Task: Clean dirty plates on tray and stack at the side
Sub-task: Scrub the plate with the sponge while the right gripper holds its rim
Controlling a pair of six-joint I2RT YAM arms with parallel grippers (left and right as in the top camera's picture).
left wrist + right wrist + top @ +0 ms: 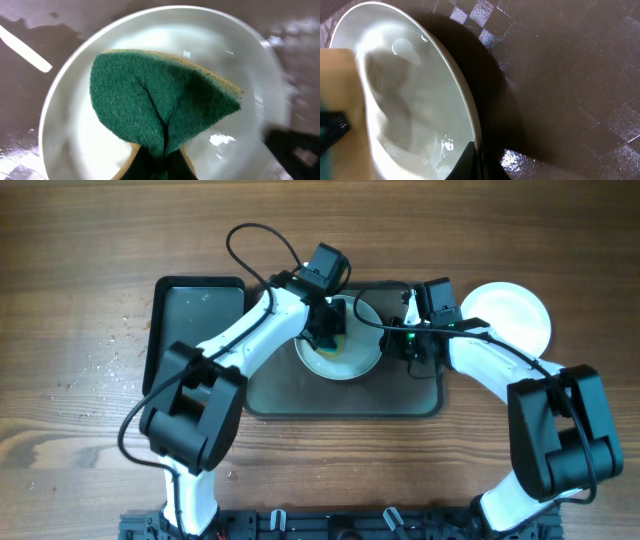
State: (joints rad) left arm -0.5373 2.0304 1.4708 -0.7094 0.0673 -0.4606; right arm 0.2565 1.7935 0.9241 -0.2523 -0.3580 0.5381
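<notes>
Bending inward, left end effector (326, 332) presses sponge (160, 100) onto plate (165, 27).

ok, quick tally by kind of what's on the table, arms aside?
Plates: 2, the tray plate and the side plate; can't tell if more sit under the side one.
Trays: 2, the grey-green tray and the black tray.
Sponges: 1, the green sponge.
Total: 5
</notes>
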